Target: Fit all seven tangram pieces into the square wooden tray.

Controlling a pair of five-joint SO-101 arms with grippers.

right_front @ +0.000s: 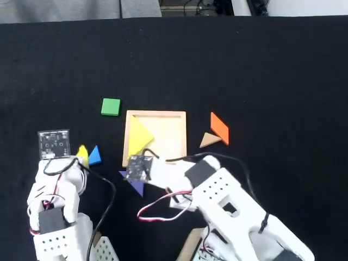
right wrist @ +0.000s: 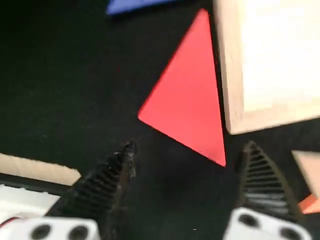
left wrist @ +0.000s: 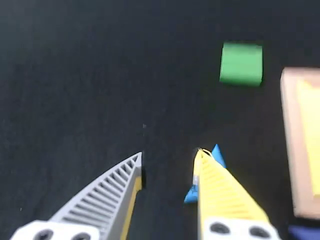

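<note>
The square wooden tray (right_front: 181, 135) holds a large yellow triangle (right_front: 138, 136). My right gripper (right wrist: 187, 155) is open at the tray's near corner (right wrist: 265, 60), and a red triangle (right wrist: 187, 100) lies flat on the cloth just beyond its fingertips. A purple triangle (right_front: 136, 186) lies beside that arm's wrist. My left gripper (left wrist: 169, 159) is open to the left of the tray, low over the cloth. A small blue triangle (left wrist: 216, 152) lies on the cloth just beyond its yellow finger (left wrist: 202, 175). The green square (left wrist: 241, 63) lies farther off.
An orange parallelogram (right_front: 219, 128) and a tan triangle (right_front: 209, 140) lie right of the tray. The black cloth stretches bare toward the back. Cables (right_front: 157, 212) trail from the right arm near the front edge.
</note>
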